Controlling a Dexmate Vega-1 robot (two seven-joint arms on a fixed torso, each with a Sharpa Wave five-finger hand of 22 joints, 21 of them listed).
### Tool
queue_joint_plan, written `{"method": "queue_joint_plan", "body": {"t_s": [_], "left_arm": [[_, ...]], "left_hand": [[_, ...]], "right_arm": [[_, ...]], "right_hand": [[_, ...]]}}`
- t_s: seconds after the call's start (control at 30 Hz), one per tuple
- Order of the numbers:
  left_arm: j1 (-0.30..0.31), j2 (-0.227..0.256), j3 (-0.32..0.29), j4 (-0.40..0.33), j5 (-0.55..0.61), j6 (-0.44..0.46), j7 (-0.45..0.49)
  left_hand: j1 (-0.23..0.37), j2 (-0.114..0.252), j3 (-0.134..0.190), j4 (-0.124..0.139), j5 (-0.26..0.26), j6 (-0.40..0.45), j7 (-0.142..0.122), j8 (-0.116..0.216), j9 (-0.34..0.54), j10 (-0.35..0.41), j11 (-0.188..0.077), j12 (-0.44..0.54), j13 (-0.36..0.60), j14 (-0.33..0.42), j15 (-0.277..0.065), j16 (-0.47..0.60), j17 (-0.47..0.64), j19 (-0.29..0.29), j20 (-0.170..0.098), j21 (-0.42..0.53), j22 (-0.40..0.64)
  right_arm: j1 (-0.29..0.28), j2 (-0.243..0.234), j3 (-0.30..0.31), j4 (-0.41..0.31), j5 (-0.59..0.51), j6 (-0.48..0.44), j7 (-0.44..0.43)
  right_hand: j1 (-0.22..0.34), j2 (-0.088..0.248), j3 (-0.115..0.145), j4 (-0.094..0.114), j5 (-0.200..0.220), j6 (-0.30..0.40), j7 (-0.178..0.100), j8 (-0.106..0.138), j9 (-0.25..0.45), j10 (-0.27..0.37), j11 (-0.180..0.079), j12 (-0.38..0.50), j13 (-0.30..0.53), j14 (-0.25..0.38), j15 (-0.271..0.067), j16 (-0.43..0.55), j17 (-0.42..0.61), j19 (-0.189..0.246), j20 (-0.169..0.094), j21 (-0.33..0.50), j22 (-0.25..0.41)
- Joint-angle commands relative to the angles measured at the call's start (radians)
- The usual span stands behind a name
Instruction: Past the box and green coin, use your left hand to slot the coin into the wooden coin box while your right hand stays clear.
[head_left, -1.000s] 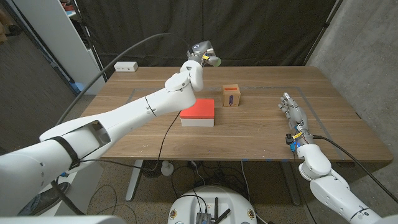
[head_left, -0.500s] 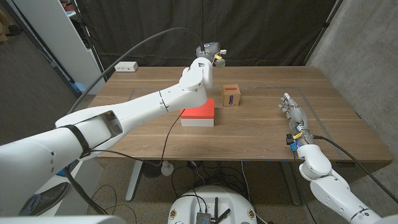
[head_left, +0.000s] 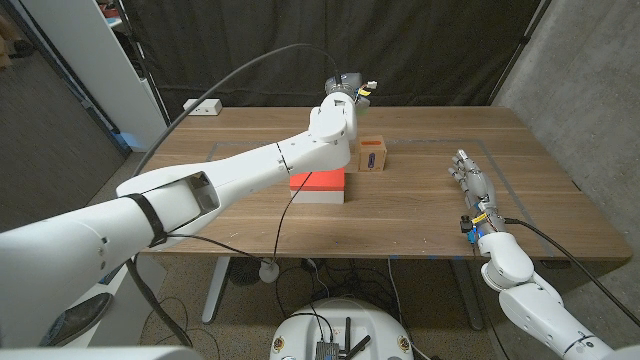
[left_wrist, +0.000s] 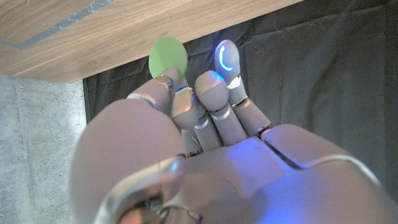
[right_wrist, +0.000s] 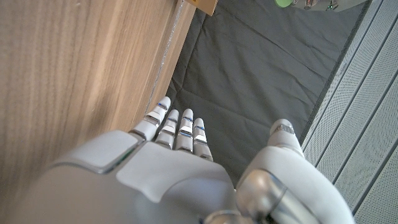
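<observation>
Your left hand (left_wrist: 205, 124): pinching round green coin (left_wrist: 168, 57), raised behind small wooden coin box (head_left: 372, 154). Slotting outstanding. Right hand (head_left: 472, 182): empty, fingers extended, well apart.

**What you can't see clearly**

Your left arm (head_left: 250, 170) covers part of the red-topped box (head_left: 318, 186). The left hand (head_left: 347, 88) is too small to read its grip from the head. The wooden coin box (right_wrist: 203, 5) is cut off at the right wrist picture's edge.

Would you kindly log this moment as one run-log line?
left robot hand: holds green coin, raised behind wooden coin box | coin: not slotted | right robot hand: open, clear, near table's right side
</observation>
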Motion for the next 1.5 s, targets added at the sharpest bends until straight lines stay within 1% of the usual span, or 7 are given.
{"method": "queue_joint_plan", "body": {"t_s": [0.03, 0.4, 0.63, 0.67, 0.93, 1.03, 1.5], "left_arm": [[-0.018, -0.083, 0.021, 0.095, -0.045, 0.030, 0.017], [-0.034, -0.126, 0.045, 0.167, -0.088, 0.019, 0.054], [-0.027, -0.139, 0.050, 0.186, -0.100, 0.018, 0.089], [-0.024, -0.134, 0.048, 0.184, -0.105, 0.004, 0.094], [-0.008, -0.146, 0.042, 0.212, -0.125, -0.014, 0.129], [-0.006, -0.157, 0.044, 0.225, -0.127, -0.006, 0.142], [0.007, -0.173, 0.043, 0.256, -0.147, -0.021, 0.176]], "left_hand": [[0.006, 0.002, -0.002, 0.003, 0.008, 0.106, 0.051, -0.004, 0.007, -0.003, -0.007, 0.001, 0.004, 0.006, -0.005, -0.002, 0.007, 0.006, -0.093, 0.003, 0.001], [0.010, -0.003, -0.005, 0.001, 0.009, 0.115, 0.046, -0.013, 0.006, -0.002, -0.012, -0.002, 0.003, 0.012, -0.007, -0.009, -0.009, 0.011, -0.093, 0.002, -0.007], [0.010, -0.002, -0.005, 0.003, 0.010, 0.118, 0.047, -0.019, 0.013, 0.002, -0.014, -0.009, -0.007, 0.011, -0.006, -0.009, -0.007, 0.010, -0.093, 0.004, -0.007], [0.010, -0.002, -0.005, 0.003, 0.010, 0.118, 0.046, -0.021, 0.012, -0.002, -0.014, -0.004, 0.002, 0.014, -0.006, -0.005, -0.003, 0.010, -0.094, 0.003, -0.008], [0.010, -0.002, -0.005, 0.002, 0.011, 0.121, 0.048, -0.029, 0.017, 0.000, -0.012, -0.007, -0.001, 0.010, -0.006, -0.010, -0.006, 0.011, -0.092, 0.004, -0.010], [0.010, -0.002, -0.005, 0.003, 0.011, 0.122, 0.047, -0.030, 0.019, -0.001, -0.013, -0.005, 0.003, 0.012, -0.006, -0.007, -0.002, 0.010, -0.093, 0.004, -0.010], [0.011, -0.002, -0.005, 0.003, 0.011, 0.123, 0.046, -0.039, 0.027, -0.002, -0.013, -0.011, -0.001, 0.010, -0.006, -0.009, 0.000, 0.010, -0.092, 0.007, -0.009]], "right_arm": [[-0.002, 0.001, 0.002, 0.005, 0.007, 0.002, 0.004], [0.000, 0.003, 0.003, 0.016, 0.011, 0.009, 0.008], [0.004, 0.002, 0.002, 0.022, 0.010, 0.011, 0.011], [0.004, 0.004, 0.003, 0.019, 0.017, 0.007, 0.009], [0.008, 0.000, 0.001, 0.023, 0.012, 0.005, 0.011], [0.010, 0.000, 0.001, 0.023, 0.015, 0.003, 0.011], [0.020, -0.001, -0.002, 0.034, 0.020, 0.003, 0.018]], "right_hand": [[0.009, 0.000, -0.001, -0.002, 0.004, -0.003, 0.005, 0.002, 0.006, 0.007, 0.005, 0.005, 0.001, 0.005, 0.005, 0.009, 0.003, 0.002, 0.005, 0.001, 0.003], [0.010, 0.000, -0.001, -0.002, 0.004, -0.004, 0.004, 0.002, 0.006, 0.006, 0.004, 0.005, 0.001, 0.004, 0.005, 0.008, 0.003, 0.002, 0.005, 0.000, 0.003], [0.010, 0.000, -0.001, -0.002, 0.004, -0.004, 0.004, 0.002, 0.006, 0.007, 0.005, 0.005, 0.001, 0.004, 0.005, 0.008, 0.003, 0.002, 0.005, 0.000, 0.003], [0.010, 0.000, -0.001, -0.002, 0.004, -0.004, 0.004, 0.002, 0.006, 0.007, 0.004, 0.005, 0.001, 0.004, 0.005, 0.008, 0.003, 0.002, 0.005, 0.000, 0.003], [0.010, 0.000, -0.001, -0.002, 0.004, -0.004, 0.004, 0.002, 0.006, 0.006, 0.004, 0.004, 0.001, 0.005, 0.005, 0.008, 0.003, 0.002, 0.005, 0.000, 0.003], [0.010, 0.000, -0.001, -0.002, 0.004, -0.004, 0.003, 0.002, 0.006, 0.006, 0.004, 0.004, 0.001, 0.005, 0.005, 0.008, 0.003, 0.002, 0.005, 0.000, 0.003], [0.010, 0.000, -0.001, -0.001, 0.004, -0.004, 0.004, 0.002, 0.006, 0.007, 0.004, 0.004, 0.001, 0.005, 0.005, 0.008, 0.003, 0.002, 0.005, 0.000, 0.003]]}}
